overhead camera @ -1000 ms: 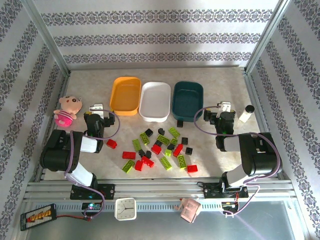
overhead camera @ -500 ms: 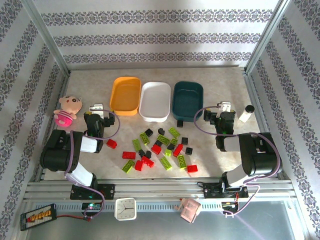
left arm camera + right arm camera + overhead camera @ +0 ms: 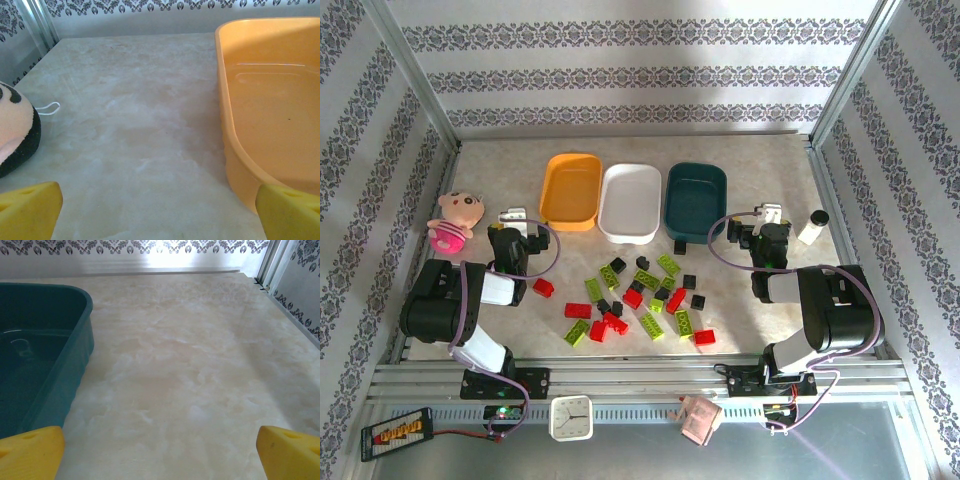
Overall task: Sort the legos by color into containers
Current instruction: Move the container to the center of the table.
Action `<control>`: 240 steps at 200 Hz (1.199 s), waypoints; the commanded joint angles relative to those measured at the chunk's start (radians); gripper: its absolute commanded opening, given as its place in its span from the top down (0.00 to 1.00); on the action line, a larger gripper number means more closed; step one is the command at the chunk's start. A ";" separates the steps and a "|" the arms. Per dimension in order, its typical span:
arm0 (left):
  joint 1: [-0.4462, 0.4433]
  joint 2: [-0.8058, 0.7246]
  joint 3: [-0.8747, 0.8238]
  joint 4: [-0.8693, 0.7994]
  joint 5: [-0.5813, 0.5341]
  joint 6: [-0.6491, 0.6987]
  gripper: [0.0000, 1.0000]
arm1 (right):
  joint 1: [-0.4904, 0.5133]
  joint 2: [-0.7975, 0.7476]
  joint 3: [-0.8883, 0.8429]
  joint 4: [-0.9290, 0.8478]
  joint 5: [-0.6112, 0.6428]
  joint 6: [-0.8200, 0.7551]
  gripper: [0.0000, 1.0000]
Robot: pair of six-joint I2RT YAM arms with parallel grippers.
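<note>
Red, lime green and black legos [image 3: 640,295] lie scattered on the table between the two arms. One red lego [image 3: 543,288] sits apart at the left, and a black one [image 3: 679,245] lies by the teal tray. Behind them stand three empty containers in a row: orange-yellow [image 3: 570,190], white [image 3: 630,200] and dark teal [image 3: 695,200]. My left gripper [image 3: 513,215] [image 3: 159,210] rests open left of the orange tray [image 3: 270,115], holding nothing. My right gripper [image 3: 771,212] [image 3: 160,452] rests open right of the teal tray [image 3: 40,350], also holding nothing.
A pink plush doll [image 3: 453,220] [image 3: 15,135] lies left of the left gripper. A small white bottle with a black cap [image 3: 812,227] stands right of the right gripper. Patterned walls with metal posts enclose the table. A clock [image 3: 571,417] sits on the near rail.
</note>
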 commanded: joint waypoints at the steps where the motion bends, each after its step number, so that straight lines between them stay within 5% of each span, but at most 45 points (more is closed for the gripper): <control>1: 0.011 0.007 0.015 0.000 0.014 -0.008 0.01 | -0.005 -0.003 0.015 0.033 -0.013 -0.001 0.02; 131: 0.010 -0.012 0.016 -0.015 -0.046 -0.025 0.01 | -0.015 -0.004 0.019 0.032 -0.025 0.010 0.02; 165: -0.006 -0.057 -0.034 0.043 -0.035 0.002 0.01 | -0.018 -0.089 0.061 -0.114 -0.013 0.016 0.02; 194: -0.006 -0.180 0.031 -0.182 -0.135 -0.037 0.01 | -0.013 -0.194 0.135 -0.372 0.103 0.084 0.02; 211: -0.007 -0.251 0.088 -0.320 -0.161 -0.056 0.01 | 0.011 -0.242 0.200 -0.537 0.290 0.149 0.02; 227: -0.006 -0.309 0.104 -0.328 -0.196 -0.168 0.01 | 0.051 -0.254 0.270 -0.638 0.475 0.223 0.02; 240: -0.006 -0.354 0.103 -0.306 -0.200 -0.315 0.01 | 0.054 -0.254 0.316 -0.709 0.471 0.328 0.02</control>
